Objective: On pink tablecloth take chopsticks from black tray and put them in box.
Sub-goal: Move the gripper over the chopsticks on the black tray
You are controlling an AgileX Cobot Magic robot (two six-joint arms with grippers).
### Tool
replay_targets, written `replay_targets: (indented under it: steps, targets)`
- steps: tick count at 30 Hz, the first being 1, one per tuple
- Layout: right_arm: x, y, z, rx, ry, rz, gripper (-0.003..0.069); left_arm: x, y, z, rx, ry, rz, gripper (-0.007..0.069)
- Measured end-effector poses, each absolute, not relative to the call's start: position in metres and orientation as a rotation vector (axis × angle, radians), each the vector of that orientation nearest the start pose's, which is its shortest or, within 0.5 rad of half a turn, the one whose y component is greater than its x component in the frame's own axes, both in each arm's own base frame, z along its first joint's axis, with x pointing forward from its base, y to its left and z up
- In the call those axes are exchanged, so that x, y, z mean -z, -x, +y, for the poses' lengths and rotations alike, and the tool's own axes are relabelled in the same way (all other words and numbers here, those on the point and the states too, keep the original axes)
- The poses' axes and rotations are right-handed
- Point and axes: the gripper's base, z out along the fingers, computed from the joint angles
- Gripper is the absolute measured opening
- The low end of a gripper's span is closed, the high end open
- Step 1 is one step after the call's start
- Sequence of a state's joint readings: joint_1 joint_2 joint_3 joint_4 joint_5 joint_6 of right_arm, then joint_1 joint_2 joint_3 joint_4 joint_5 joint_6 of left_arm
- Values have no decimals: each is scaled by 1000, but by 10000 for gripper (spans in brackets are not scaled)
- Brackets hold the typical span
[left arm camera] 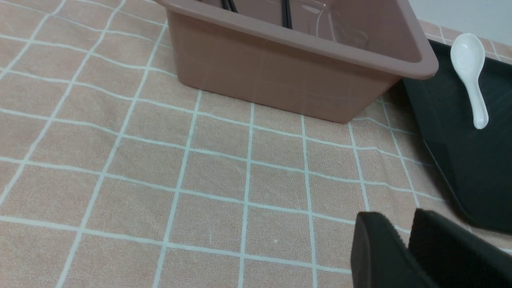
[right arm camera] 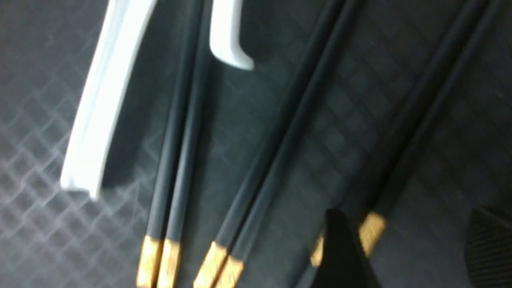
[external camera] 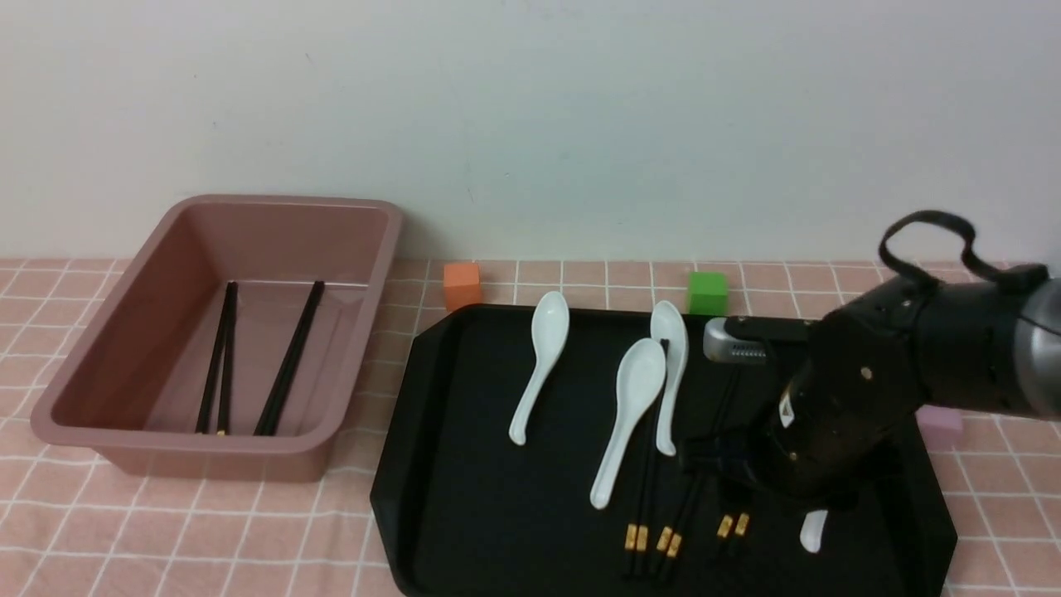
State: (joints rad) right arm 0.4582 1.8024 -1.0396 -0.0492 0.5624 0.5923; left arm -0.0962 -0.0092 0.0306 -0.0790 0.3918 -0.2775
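While two pairs lie in the box [external camera: 211,444], the right gripper [right arm camera: 416,256] hangs open over the tray [external camera: 464,464], astride the chopsticks [right arm camera: 426,112] farthest from the box. Next: lower, close. The left gripper [left arm camera: 408,248] is partly open, empty.

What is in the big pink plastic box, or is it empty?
Not empty. The deep dusty-pink plastic box holds two pairs of thin black chopsticks lying flat on its floor.
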Motion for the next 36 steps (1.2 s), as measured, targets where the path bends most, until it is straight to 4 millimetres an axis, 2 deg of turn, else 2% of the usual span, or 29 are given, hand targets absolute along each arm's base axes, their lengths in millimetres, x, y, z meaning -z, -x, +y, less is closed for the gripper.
replay_targets:
  steps: [6, 12, 20, 23, 27, 31, 34, 36]
  targets:
    - [-149, -316, 152, -160, -104, 2839, 419, -168, -52, -8, 332, 222, 1896, 145]
    - [-147, -323, 153, -95, -79, 2875, 354, -168, -52, -8, 332, 222, 1896, 148]
    - [-145, -324, 153, -85, -55, 2888, 253, -168, -52, -8, 332, 222, 1896, 155]
    - [-144, -323, 153, -76, -27, 2898, 164, -168, -52, -8, 332, 222, 1896, 162]
    - [-145, -323, 153, -71, 5, 2905, 138, -168, -52, -8, 332, 222, 1896, 165]
    - [-151, -315, 149, -29, 51, 2955, 138, -168, -52, -8, 332, 222, 1896, 167]
    - [-163, -306, 144, -14, 52, 2974, 138, -168, -52, -8, 332, 222, 1896, 171]
    - [-189, -300, 141, -37, 47, 2935, 138, -168, -52, -8, 332, 222, 1896, 175]
